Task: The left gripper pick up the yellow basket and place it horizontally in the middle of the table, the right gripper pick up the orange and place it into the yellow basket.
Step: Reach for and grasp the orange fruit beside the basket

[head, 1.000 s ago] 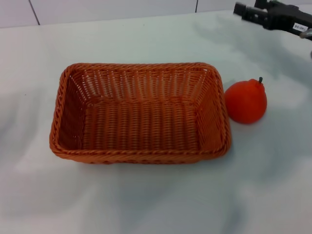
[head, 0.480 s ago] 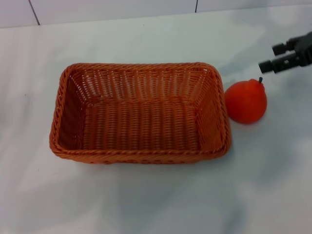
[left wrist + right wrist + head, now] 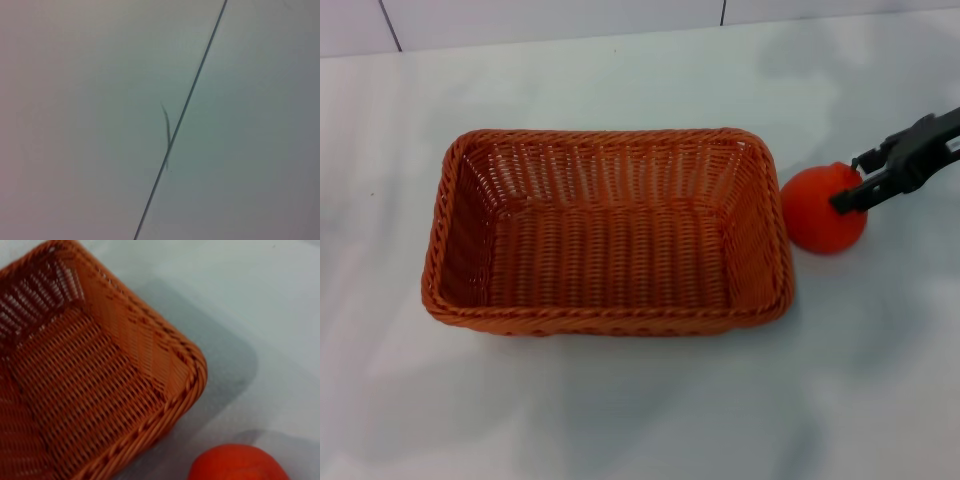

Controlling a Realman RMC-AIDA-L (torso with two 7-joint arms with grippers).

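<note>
The basket [image 3: 610,135] is orange-brown wicker and lies lengthwise across the middle of the table [image 3: 620,420], empty. The orange [image 3: 815,220] sits on the table just off the basket's right end, close to the rim but apart from it. My right gripper [image 3: 852,182] reaches in from the right edge, open, with its two dark fingers over the top right of the orange. The right wrist view shows the basket's corner [image 3: 100,380] and the top of the orange [image 3: 240,465]. The left gripper is out of view.
The left wrist view shows only a plain pale surface crossed by a thin dark seam [image 3: 190,95]. A tiled wall edge [image 3: 550,20] runs along the back of the table.
My right gripper has come down from the back right corner towards the orange and now hangs over its top. The basket and the orange have not moved.
</note>
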